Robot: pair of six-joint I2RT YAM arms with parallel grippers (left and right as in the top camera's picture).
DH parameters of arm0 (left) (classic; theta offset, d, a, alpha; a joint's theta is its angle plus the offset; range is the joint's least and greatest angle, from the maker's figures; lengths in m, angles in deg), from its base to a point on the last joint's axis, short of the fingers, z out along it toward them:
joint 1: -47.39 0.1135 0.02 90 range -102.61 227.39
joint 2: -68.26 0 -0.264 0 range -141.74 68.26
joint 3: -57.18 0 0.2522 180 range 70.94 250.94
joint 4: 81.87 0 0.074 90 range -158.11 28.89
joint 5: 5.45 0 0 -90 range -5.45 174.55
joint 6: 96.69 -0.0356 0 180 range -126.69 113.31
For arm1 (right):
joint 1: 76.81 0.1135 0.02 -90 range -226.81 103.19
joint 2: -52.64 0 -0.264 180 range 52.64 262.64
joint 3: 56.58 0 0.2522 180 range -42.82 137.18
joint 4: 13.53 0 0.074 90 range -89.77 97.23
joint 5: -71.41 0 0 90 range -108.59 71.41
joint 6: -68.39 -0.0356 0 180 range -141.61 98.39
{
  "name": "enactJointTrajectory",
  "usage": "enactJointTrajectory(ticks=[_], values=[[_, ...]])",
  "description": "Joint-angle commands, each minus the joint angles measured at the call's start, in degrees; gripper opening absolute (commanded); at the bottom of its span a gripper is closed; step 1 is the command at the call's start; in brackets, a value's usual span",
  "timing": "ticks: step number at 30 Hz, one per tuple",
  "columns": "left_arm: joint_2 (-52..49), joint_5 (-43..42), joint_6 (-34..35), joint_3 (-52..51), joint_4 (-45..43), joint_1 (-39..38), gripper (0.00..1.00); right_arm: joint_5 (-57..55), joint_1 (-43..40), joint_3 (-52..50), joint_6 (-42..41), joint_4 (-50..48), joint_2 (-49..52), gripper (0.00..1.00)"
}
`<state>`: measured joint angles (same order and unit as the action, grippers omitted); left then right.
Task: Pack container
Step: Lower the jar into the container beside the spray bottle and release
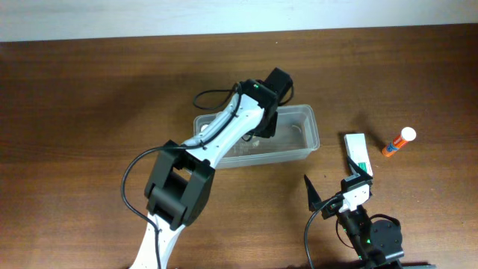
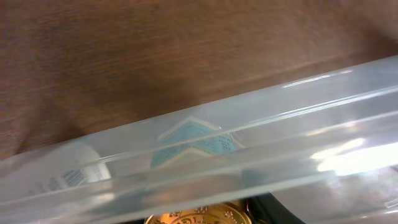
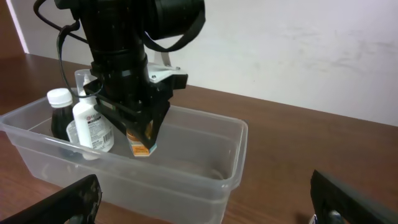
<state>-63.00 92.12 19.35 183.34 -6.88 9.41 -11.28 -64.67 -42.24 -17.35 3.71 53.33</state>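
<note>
Clearly the left end effector (image 3: 140, 132), pinching a small orange-labelled item (image 3: 140, 145), hangs inside the container (image 3: 208, 119) lying lengthwise across the tabletop (image 1: 89, 90), farther away than the spread right end effector (image 1: 336, 179).

The left gripper (image 3: 140, 134) hides most of a small orange-and-white item (image 3: 142, 149) between its fingers. Close under its wrist camera, the clear plastic rectangular tub (image 2: 261, 137) is blurred, and a gold-lettered round object (image 2: 199, 216) is cut by the bottom edge.
</note>
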Motion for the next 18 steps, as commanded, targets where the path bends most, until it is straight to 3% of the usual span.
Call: enactJointTrajectory(ticks=[1, 18], values=[[0.00, 1.22, 3.21, 0.98, -0.33, 1.05, 0.01, -0.48, -0.22, -0.26, -0.68, 0.37, -0.37, 0.98], [0.00, 0.20, 3.28, 0.94, 0.94, 0.87, 0.02, -0.50, -0.22, -0.26, -0.68, 0.37, -0.37, 0.98]])
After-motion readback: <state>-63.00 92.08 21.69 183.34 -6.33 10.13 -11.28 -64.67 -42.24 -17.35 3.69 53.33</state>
